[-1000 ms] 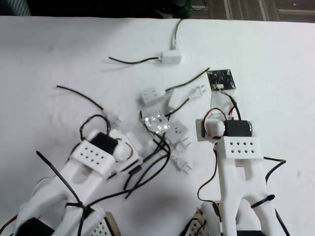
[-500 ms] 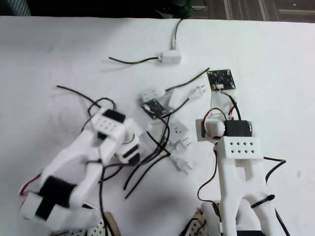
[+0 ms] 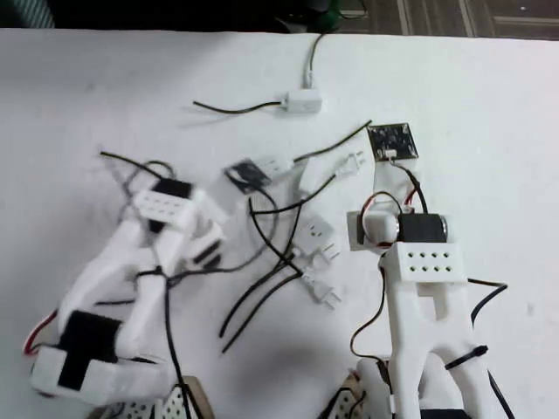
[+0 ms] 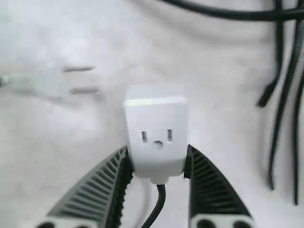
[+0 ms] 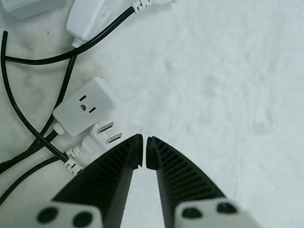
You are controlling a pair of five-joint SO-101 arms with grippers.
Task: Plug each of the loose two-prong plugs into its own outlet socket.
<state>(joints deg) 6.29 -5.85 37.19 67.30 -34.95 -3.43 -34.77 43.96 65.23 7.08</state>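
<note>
Nothing legible is showing anywhere. The outlet socket point(image 4: 156, 133) is presenting only bare slots, and the dark circuit board point(image 3: 392, 140) on each arm is appearing too small to read.

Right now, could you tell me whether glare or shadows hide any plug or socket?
High view: even light over the table, faint shadows, no glare. Left wrist view: the held socket shines bright along its top edge, and the loose plug fades into the table, only its prongs standing out. Right wrist view: soft light, the lying socket shows its slots plainly.
</note>
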